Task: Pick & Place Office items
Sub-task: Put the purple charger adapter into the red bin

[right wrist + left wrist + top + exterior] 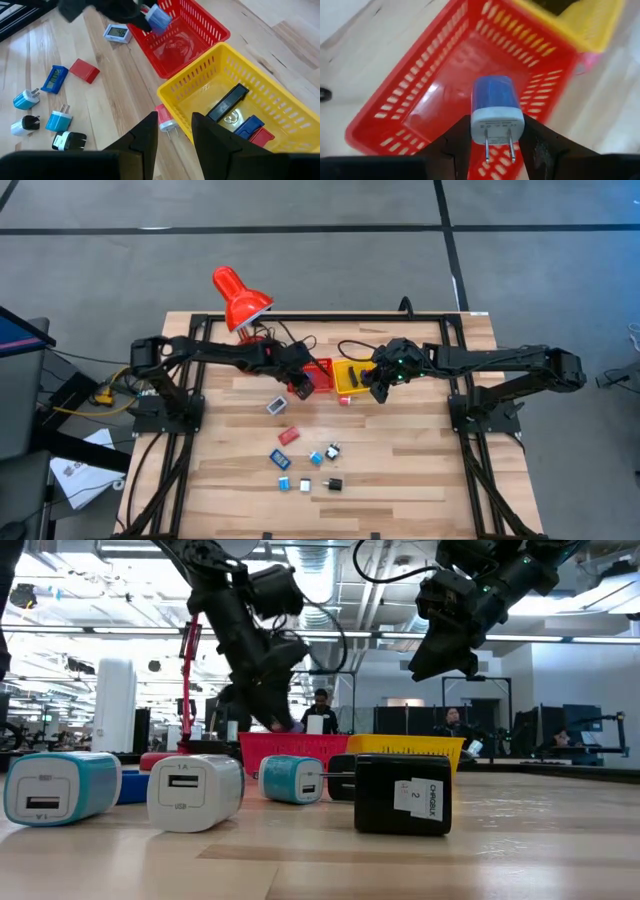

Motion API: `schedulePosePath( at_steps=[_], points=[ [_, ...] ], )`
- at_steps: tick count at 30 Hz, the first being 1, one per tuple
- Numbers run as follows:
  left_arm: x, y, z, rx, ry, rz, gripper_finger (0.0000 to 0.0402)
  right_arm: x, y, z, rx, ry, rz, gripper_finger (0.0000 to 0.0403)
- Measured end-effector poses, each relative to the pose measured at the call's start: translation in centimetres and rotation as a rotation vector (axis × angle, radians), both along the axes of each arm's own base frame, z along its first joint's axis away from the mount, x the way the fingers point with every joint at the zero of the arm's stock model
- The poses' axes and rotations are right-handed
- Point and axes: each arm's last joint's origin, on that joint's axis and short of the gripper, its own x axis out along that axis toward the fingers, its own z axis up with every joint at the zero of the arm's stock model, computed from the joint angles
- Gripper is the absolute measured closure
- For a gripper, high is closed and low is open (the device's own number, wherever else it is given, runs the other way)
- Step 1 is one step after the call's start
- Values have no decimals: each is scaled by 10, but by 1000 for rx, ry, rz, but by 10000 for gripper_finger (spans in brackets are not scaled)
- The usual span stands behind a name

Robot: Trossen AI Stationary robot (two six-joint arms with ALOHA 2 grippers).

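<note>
From above, the left gripper (300, 383) hangs over the red basket (322, 368), the right gripper (378, 388) over the yellow basket (352, 370); loose office items (306, 464) lie well apart on the table (420, 470), nearer its front edge. At table height, a black adapter (403, 793) carries a white label printed with a 2, and a white charger (194, 792) shows tiny print. Through the left wrist, the fingers (456, 145) clamp a blue charger (495, 111), prongs pointing back, above the red basket's floor. The right wrist shows empty fingers (148, 131), slightly parted, above the yellow basket's rim. The charger hangs over the red basket's floor, so released now it should drop inside.
</note>
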Motion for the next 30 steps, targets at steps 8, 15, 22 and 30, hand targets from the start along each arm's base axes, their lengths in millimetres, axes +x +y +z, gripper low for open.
schedulePosePath(
  at_steps=[8, 15, 22, 30],
  points=[
    [-6, 16, -9, -79, 132, 42, 269, 0, 0, 0, 0, -1, 0, 290],
    [-9, 25, -8, -96, 137, 65, 269, 1, 0, 1, -3, -15, 0, 290],
    [-9, 24, -13, -121, 155, 36, 270, 1, 0, 1, -4, -18, 1, 290],
    [-12, 28, -13, -126, 177, 39, 270, 3, 0, 3, -9, -46, 1, 290]
  ],
)
